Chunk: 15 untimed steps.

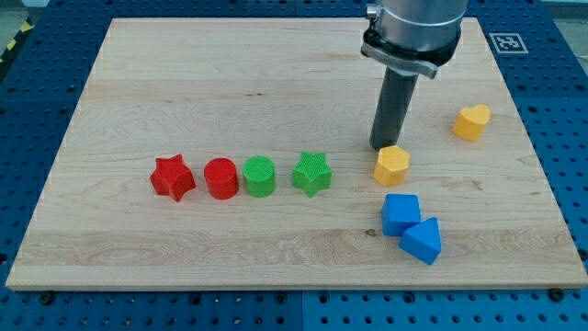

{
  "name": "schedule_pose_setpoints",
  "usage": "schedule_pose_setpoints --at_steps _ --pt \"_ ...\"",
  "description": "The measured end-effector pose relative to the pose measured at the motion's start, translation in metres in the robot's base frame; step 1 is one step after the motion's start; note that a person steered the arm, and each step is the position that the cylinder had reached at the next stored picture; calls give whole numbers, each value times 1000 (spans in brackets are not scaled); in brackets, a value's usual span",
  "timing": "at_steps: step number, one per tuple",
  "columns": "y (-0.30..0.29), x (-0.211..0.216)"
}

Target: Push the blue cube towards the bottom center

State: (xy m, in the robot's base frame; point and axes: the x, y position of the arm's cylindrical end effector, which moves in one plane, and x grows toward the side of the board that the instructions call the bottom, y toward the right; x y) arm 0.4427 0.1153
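Observation:
The blue cube (401, 213) lies on the wooden board at the lower right. A blue triangular block (422, 239) touches its lower right side. My tip (382, 148) rests on the board just above and left of a yellow hexagonal block (391, 165), which sits between the tip and the blue cube. The tip is above the blue cube, a block's width away from it.
A row at the left middle holds a red star (172, 177), a red cylinder (221, 177), a green cylinder (260, 176) and a green star (312, 173). A yellow heart-shaped block (471, 121) lies at the right. The board's bottom edge (294, 287) runs below the blue blocks.

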Motion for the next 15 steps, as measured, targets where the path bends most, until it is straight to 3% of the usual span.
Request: schedule_pose_setpoints --at_steps 1,2,3,4,7,15 --pt "43 -9" --pt "71 15" --pt "58 48" --pt "35 47" --pt "48 40" --pt "2 48"
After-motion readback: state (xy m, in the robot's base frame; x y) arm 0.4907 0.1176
